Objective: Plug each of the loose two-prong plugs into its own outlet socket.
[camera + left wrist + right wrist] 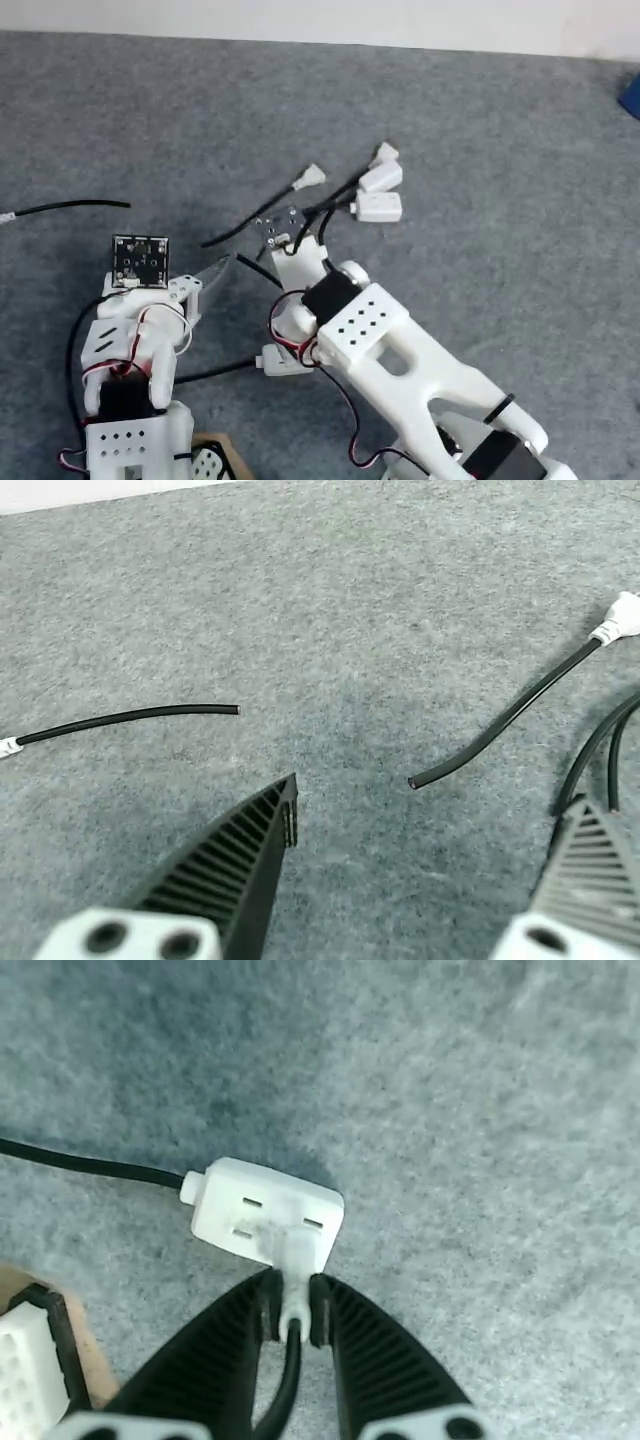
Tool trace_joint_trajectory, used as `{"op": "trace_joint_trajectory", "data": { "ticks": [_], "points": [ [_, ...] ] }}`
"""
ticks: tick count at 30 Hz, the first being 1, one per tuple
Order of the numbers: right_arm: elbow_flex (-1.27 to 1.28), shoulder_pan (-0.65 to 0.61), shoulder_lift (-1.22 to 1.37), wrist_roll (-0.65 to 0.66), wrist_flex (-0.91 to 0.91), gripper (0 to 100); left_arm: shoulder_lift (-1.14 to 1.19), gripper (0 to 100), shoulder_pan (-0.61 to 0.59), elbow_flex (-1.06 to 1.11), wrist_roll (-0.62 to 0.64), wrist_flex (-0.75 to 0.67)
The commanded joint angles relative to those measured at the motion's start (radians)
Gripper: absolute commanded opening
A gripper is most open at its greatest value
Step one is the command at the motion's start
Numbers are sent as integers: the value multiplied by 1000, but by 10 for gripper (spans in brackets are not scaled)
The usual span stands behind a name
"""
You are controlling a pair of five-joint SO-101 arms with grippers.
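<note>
Right gripper (pixel 292 1310) pinching a small white plug (pixel 297 1260) by its body, nose against the outlet socket (pixel 240 1210), near side, between the arms. Left gripper (pixel 435 792) spread, holding nothing. Plug looks light, rigid and smooth, its cord (pixel 290 1365) whippy. Best gripped on the body, not the cord.

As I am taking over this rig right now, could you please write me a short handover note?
Right tool: shut on a white plug held against the white socket; whether it is seated is unclear.
Left tool: open, empty, above the mat.
A loose plug lies mid-mat, a white-tipped cable at the high view's left edge, three white connectors beyond the right arm.
Done: nothing confirmed.
Left: seat this plug, then the rest.
</note>
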Motion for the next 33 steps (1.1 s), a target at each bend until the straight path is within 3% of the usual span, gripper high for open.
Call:
{"op": "trace_joint_trajectory", "data": {
  "ticks": [1, 9, 19, 33],
  "points": [
    [19, 5, 1, -9, -18, 6, 1, 383, -10, -2, 12, -18],
    [30, 13, 8, -9, -8, 6, 1, 383, -10, -4, 12, -18],
    [41, 110, 8, -21, -2, 6, 1, 383, -10, -4, 12, -18],
    [87, 50, 8, -52, -58, 6, 1, 383, -10, -4, 12, -18]
  ]
}}
